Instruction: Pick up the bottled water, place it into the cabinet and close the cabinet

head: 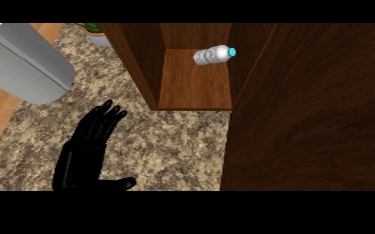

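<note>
Clear plastic water bottle (213, 55) lying inside brown wooden cabinet (194, 87)
Closing step next, probably swinging dark door (304, 124) shut; black left hand (89, 146) open, resting

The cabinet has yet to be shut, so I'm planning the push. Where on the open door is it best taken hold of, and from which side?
Judging by its pose, the door swings out at the right of the cabinet. Take its free near edge, coming from the right and pushing leftward. Only the left hand shows.

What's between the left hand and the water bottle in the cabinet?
In the head view, bare speckled counter, then the cabinet's left side wall and wooden floor. Nothing else lies between the left hand and the bottle.
</note>
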`<state>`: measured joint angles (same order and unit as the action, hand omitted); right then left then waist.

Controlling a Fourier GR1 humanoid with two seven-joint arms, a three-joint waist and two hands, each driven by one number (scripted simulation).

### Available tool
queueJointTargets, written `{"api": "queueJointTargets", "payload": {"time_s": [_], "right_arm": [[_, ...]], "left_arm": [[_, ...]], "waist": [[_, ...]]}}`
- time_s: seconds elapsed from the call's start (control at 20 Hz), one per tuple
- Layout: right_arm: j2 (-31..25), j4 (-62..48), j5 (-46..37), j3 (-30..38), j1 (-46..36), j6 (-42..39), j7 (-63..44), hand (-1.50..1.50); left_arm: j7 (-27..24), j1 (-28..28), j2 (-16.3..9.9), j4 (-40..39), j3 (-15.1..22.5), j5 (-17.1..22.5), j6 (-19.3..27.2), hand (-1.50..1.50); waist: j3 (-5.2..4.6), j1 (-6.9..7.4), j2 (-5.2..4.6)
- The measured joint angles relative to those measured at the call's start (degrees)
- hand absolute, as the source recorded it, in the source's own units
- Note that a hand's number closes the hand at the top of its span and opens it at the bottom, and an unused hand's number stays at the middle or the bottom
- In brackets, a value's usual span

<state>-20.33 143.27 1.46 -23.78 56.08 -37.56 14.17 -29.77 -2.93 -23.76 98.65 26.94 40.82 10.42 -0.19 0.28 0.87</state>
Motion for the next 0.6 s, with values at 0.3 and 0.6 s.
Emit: {"api": "queueJointTargets", "payload": {"time_s": [0.3, 0.6], "right_arm": [[-1.7, 0.1, -1.3, -5.6, -3.0, 0.2, -2.6, 1.5], [-3.5, 0.2, -2.0, -7.1, -6.1, 1.8, -3.8, 1.5]], "left_arm": [[0.0, -5.3, -3.8, 3.3, -4.4, 4.5, -3.4, -1.5], [0.1, -8.9, -7.1, 5.0, -8.0, 7.6, -6.7, -1.5]], "waist": [[-0.23, 0.48, 0.17], [-0.52, 1.45, 0.34]]}}
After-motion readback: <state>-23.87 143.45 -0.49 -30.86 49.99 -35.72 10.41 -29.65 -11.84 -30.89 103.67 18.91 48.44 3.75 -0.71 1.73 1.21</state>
